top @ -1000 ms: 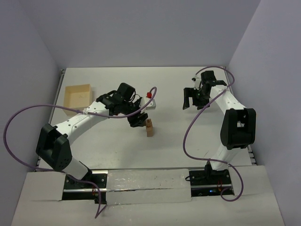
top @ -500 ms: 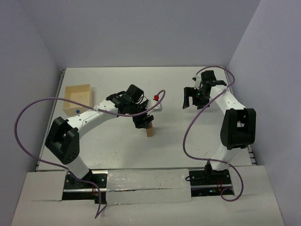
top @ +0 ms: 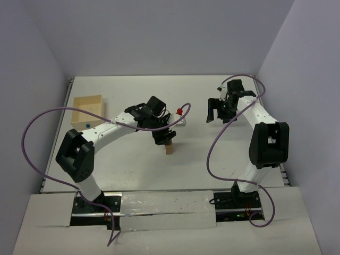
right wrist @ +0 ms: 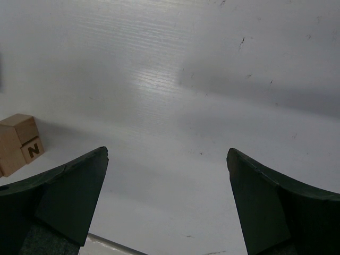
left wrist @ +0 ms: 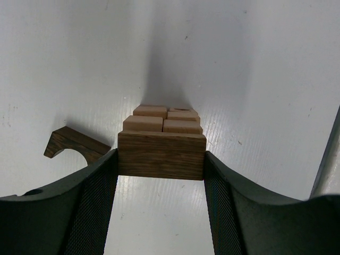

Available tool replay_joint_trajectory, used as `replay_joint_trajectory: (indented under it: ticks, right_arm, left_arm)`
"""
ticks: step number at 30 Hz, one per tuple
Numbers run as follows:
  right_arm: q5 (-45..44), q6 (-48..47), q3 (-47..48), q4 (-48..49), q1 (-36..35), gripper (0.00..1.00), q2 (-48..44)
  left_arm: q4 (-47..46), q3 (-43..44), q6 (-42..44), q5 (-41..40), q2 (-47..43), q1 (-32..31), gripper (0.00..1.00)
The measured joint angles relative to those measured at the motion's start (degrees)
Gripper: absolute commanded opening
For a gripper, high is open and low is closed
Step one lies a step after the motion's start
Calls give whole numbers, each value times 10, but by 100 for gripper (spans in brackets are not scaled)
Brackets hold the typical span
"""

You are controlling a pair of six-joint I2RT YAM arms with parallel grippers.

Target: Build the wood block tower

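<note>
My left gripper (top: 164, 137) is shut on a dark brown wooden block (left wrist: 161, 155) and holds it just over the wood block tower (top: 169, 148). In the left wrist view my left gripper (left wrist: 161, 160) has the block right in front of the tower's pale tan top cubes (left wrist: 164, 119); I cannot tell whether they touch. A dark brown arch piece (left wrist: 73, 144) lies on the table left of the tower. My right gripper (top: 215, 112) is open and empty at the back right. It also shows in the right wrist view (right wrist: 167, 153), where the tower's tan blocks (right wrist: 18, 142), one marked N, sit at the far left.
A shallow pale wooden tray (top: 79, 102) stands at the back left. Grey walls close in the white table (top: 133, 170) on the left, back and right. Purple cables loop from both arms.
My left gripper has moved right and a little forward with the dark block, from beside the tower to over its top. The right arm has not moved.
</note>
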State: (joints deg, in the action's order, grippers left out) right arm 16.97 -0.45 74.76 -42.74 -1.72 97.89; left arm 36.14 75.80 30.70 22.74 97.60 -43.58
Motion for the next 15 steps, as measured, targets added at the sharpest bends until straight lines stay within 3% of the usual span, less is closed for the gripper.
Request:
replay_joint_trajectory:
  ticks: [15]
  right_arm:
    - [0,0,0,0,0,100,7]
  left_arm:
    - [-2,6,15,-2,10,0,44]
